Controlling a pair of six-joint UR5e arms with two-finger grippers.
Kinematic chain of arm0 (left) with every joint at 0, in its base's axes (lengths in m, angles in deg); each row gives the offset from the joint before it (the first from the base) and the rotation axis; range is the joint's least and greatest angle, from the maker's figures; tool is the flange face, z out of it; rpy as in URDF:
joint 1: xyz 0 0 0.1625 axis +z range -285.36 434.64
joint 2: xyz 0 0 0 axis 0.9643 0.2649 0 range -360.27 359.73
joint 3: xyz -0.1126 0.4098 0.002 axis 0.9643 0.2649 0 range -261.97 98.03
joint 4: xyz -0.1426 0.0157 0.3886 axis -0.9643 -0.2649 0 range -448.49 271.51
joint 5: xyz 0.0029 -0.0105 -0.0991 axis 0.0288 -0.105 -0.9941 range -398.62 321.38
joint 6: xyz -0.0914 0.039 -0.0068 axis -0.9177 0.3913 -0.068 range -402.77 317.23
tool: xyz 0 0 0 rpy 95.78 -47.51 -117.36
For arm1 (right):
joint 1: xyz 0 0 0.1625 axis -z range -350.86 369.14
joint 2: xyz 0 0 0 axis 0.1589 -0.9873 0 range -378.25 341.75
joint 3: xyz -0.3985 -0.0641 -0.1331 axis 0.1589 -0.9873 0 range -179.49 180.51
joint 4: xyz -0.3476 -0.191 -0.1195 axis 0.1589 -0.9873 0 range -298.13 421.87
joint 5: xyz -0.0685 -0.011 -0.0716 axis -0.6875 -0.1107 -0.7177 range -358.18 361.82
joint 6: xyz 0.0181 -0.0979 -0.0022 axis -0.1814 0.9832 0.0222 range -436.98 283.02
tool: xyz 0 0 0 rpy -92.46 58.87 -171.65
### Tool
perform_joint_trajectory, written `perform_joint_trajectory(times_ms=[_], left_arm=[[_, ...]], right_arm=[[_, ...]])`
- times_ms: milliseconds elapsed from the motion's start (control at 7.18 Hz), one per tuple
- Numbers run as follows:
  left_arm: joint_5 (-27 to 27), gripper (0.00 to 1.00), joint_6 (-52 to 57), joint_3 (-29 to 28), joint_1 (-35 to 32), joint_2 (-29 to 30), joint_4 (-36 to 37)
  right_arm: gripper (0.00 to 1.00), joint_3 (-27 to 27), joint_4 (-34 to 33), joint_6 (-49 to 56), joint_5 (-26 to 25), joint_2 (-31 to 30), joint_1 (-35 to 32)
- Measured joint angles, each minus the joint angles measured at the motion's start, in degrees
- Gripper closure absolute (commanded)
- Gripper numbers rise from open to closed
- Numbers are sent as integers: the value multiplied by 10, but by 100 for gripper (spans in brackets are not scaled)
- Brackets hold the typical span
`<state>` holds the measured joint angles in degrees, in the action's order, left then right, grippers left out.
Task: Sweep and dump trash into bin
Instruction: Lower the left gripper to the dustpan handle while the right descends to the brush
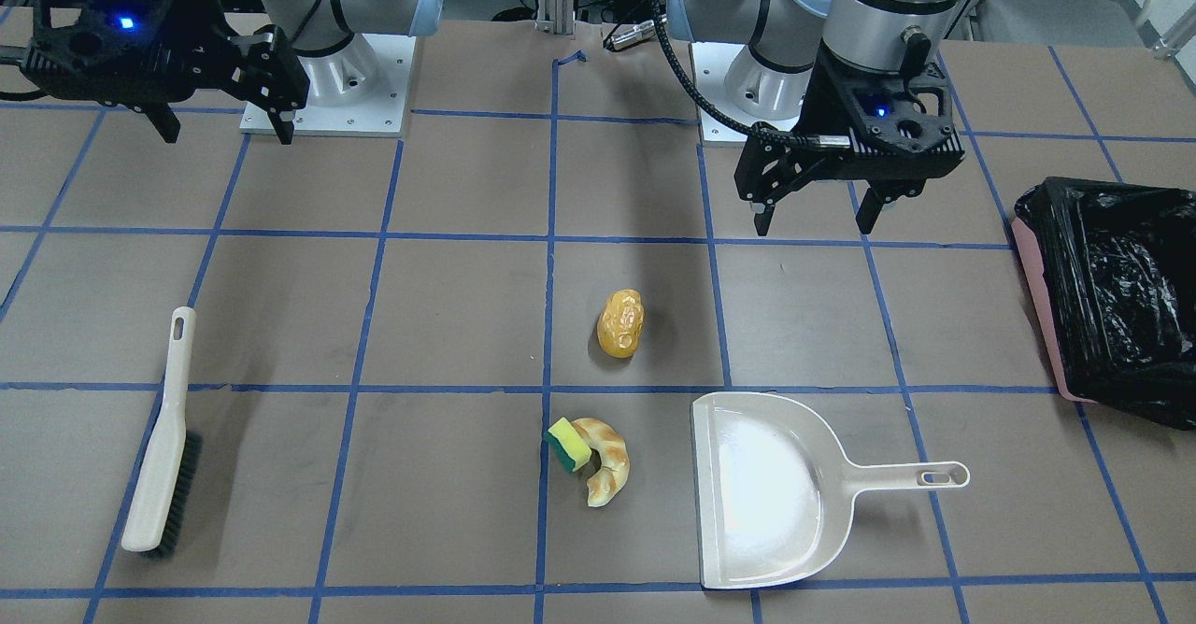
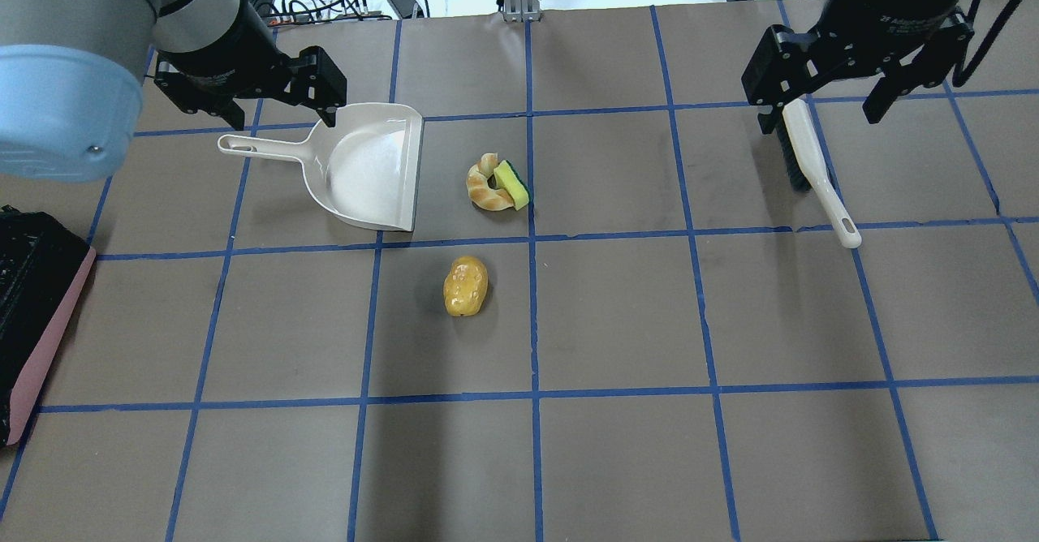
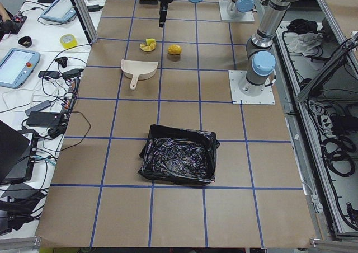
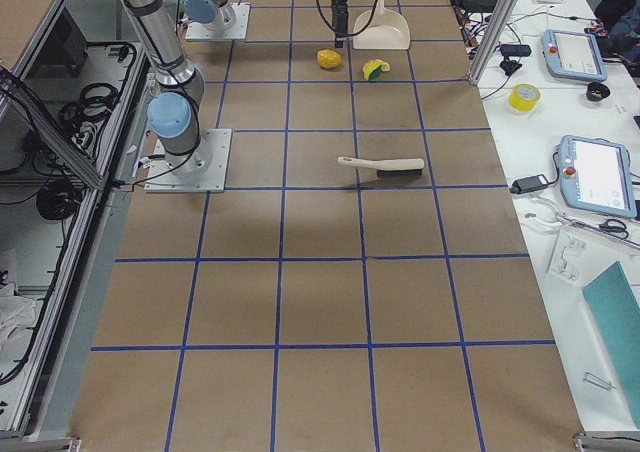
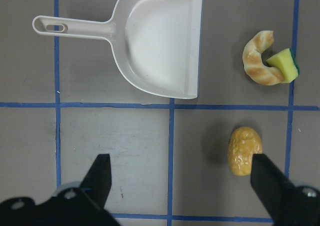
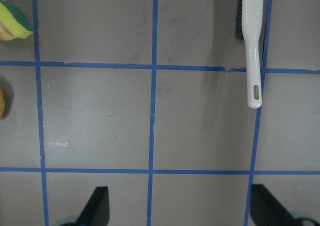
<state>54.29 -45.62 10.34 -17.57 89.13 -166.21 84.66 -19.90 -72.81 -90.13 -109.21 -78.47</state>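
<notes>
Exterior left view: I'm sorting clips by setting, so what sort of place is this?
Probably a robotics lab workcell: robot arms bolted to a table gridded with blue tape, with teach pendants and loose cables on the side bench.

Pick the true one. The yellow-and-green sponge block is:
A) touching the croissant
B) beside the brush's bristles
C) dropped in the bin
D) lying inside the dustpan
A: the sponge block sits right against one end of the croissant, the two in contact in both the front-facing and overhead views.
</notes>
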Motion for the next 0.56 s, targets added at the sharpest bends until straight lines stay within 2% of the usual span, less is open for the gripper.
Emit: perform_joint_trajectory(times_ms=[278, 557], left_arm=[[-2, 0, 2, -2, 2, 7, -27], [0, 0, 67, -7, 17, 15, -38]], right_arm=[[0, 16, -35, 68, 1, 31, 43], [0, 70, -112, 132, 6, 45, 99]])
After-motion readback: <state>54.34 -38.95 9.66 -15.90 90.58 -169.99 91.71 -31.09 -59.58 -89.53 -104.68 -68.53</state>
